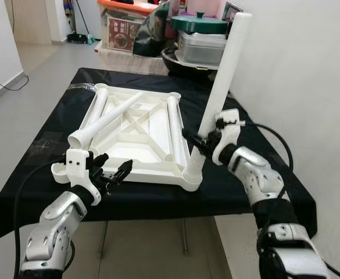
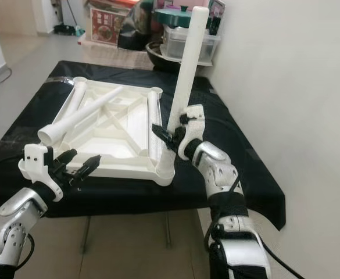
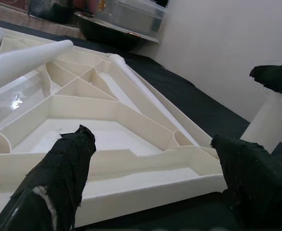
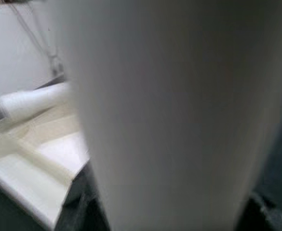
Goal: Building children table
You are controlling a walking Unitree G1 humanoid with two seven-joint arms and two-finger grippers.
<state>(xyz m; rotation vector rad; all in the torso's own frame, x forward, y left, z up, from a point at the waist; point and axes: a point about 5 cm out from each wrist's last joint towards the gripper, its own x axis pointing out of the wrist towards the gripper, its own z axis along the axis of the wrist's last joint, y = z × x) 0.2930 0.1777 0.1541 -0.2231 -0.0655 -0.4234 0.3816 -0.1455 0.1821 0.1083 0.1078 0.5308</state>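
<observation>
While the right tool (image 1: 197, 141) clamps the upright leg (image 1: 219, 96) in the tabletop's (image 1: 140, 131) corner, the left tool (image 1: 113, 170) hovers apart at its near edge.

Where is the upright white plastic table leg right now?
The upright white table leg stands in the near right corner socket of the upturned white tabletop, gripped low by the right gripper, near the wall.

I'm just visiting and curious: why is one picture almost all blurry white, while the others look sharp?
In the right wrist view, the white plastic table leg sits so close to the lens that it is out of focus. In the left eye view it is sharp, standing in the upturned white tabletop with the right gripper on it. The left wrist view is crisp, with mild glare on the plastic.
</observation>
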